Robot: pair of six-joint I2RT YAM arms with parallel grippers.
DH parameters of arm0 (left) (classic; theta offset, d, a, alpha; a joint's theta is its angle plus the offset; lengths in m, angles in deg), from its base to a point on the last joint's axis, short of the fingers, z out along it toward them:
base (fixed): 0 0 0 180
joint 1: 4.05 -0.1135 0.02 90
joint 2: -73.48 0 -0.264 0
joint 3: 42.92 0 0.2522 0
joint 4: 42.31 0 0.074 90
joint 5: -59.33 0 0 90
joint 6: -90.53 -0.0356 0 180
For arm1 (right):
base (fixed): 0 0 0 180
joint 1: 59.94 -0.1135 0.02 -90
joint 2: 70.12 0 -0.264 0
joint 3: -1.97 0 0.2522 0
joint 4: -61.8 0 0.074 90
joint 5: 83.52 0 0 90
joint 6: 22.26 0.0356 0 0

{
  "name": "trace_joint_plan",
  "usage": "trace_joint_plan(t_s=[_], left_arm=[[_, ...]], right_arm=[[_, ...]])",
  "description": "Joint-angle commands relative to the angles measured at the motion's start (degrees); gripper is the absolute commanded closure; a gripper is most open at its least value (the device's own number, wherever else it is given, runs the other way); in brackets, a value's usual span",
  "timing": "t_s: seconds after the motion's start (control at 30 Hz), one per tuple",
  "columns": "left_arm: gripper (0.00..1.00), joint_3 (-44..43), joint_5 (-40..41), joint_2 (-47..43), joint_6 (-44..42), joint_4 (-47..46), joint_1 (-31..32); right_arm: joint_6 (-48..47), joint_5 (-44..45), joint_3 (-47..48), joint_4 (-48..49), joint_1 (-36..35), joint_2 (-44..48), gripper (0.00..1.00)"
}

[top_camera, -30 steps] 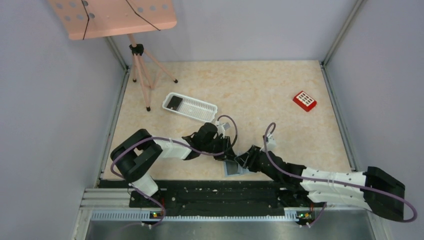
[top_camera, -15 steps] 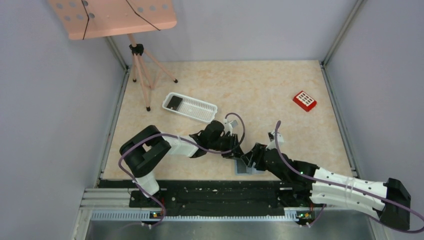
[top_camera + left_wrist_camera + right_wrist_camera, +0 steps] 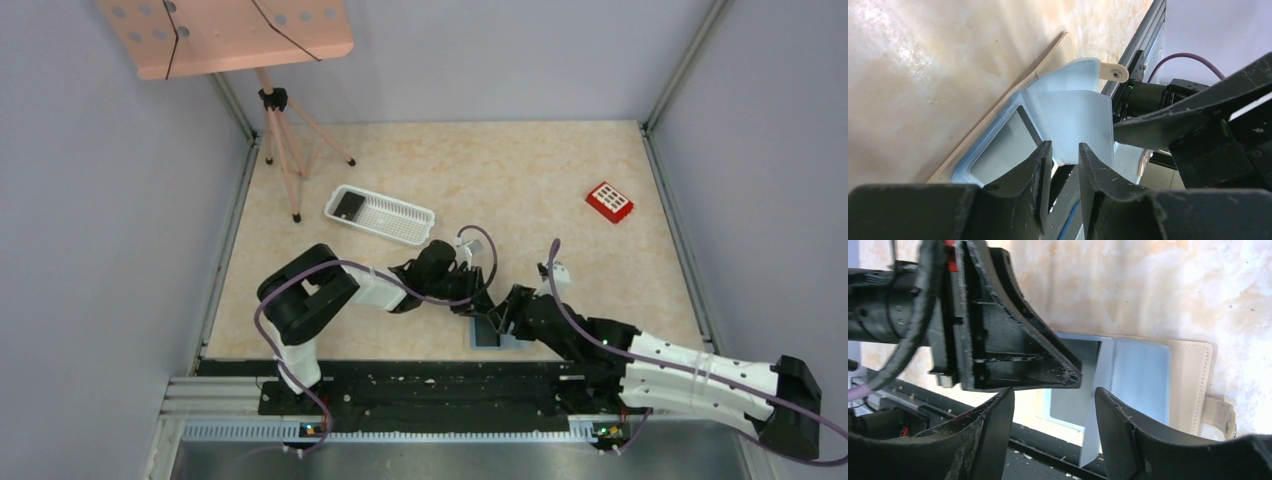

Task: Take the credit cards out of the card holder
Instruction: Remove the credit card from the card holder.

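The card holder (image 3: 479,343) lies open at the table's front edge, blue-grey inside with a tan stitched border (image 3: 1193,385). One pale blue flap (image 3: 1073,115) stands up from it; the flap also shows in the right wrist view (image 3: 1098,405). My left gripper (image 3: 1064,160) is nearly shut, with the flap's lower edge between its tips, and in the top view it (image 3: 480,308) sits just above the holder. My right gripper (image 3: 1053,425) is open, low over the holder's near edge, with the flap by its right finger (image 3: 1120,435). No card shows clearly in the holder.
A white slotted basket (image 3: 395,220) with a dark flat rectangle (image 3: 349,205) at its left end stands behind the left arm. A red box with white squares (image 3: 609,201) lies at the far right. A pink stand's tripod (image 3: 283,150) is at the back left. The black front rail (image 3: 430,385) is just below the holder.
Both grippers and the card holder have shifted a little to the right along the front edge. The two grippers are about as close together as before.
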Motion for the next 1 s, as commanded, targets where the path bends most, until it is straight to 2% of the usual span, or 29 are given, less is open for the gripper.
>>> trace_joint_plan(t_s=[0.0, 0.1, 0.2, 0.37, 0.6, 0.97], left_arm=[[0.69, -2.95, -1.26, -0.05, -0.27, -3.15, 0.45], [0.69, -3.96, 0.74, -1.12, -3.25, 3.56, 0.44], [0.69, -5.07, 2.75, -1.88, -5.88, 9.14, 0.43], [0.69, -3.62, 5.02, -4.12, -6.07, 10.32, 0.26], [0.69, -0.78, 9.44, -7.82, -6.56, 13.41, -0.18], [0.7, 4.61, 12.37, -10.87, -5.89, 13.16, -0.18]], right_arm=[[-1.85, 0.74, 4.85, -2.77, 0.48, 2.2, 0.4], [-3.26, 0.86, 6.7, -4.22, 0.43, 3.32, 0.41], [-5.08, 0.02, 6.76, -2.43, 0.43, 4.2, 0.47], [-4.9, -2.12, 4.01, 2.42, 0.43, 3.84, 0.57], [-3.82, -2.01, -0.48, 5.21, 0.71, 0.81, 0.58], [-4.76, -10.75, -8.34, 17.73, 6.41, -5.12, 0.6]])
